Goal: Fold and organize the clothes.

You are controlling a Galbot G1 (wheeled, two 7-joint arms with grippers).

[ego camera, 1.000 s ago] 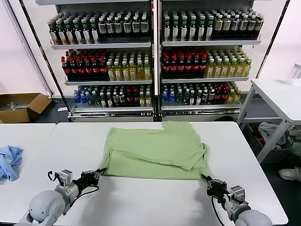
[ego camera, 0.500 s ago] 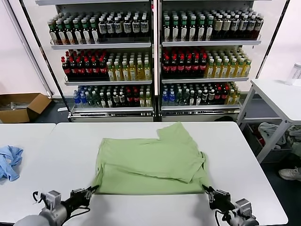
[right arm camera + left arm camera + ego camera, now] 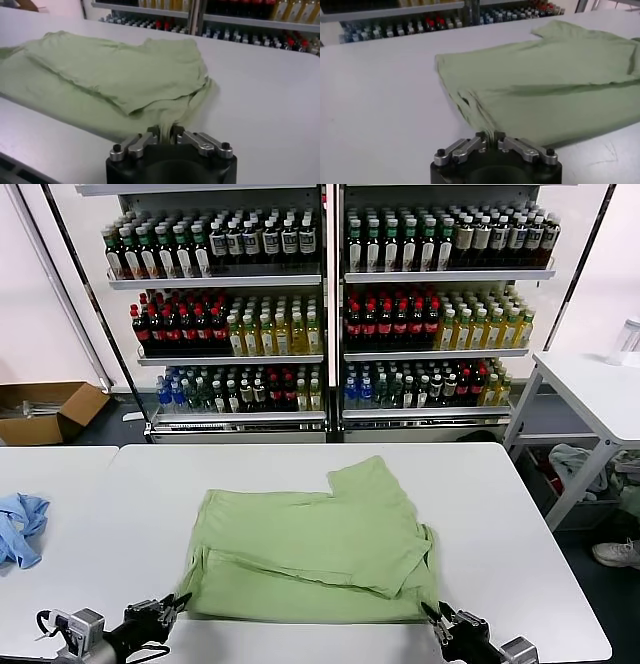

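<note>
The clothes, a light green shirt [image 3: 310, 549], lie folded on the white table [image 3: 120, 514] with one sleeve pointing to the far side. My left gripper [image 3: 180, 600] is at the shirt's near left corner, near the table's front edge. In the left wrist view the shirt [image 3: 545, 75] runs in a bunched ridge into the left gripper [image 3: 490, 136], whose fingertips hold the hem. My right gripper [image 3: 428, 610] is at the near right corner. In the right wrist view the right gripper [image 3: 164, 131] has a gathered tuft of the shirt [image 3: 115, 75] between its fingertips.
A light blue cloth [image 3: 20, 529] lies at the table's far left. Behind the table stand glass-fronted shelves of bottles [image 3: 330, 314]. A second white table [image 3: 590, 394] is at the right, and a cardboard box [image 3: 50, 409] sits on the floor at the left.
Both grippers have drawn back toward the table's near edge, dragging the shirt's near hem with them. The whole shirt has slid closer to me.
</note>
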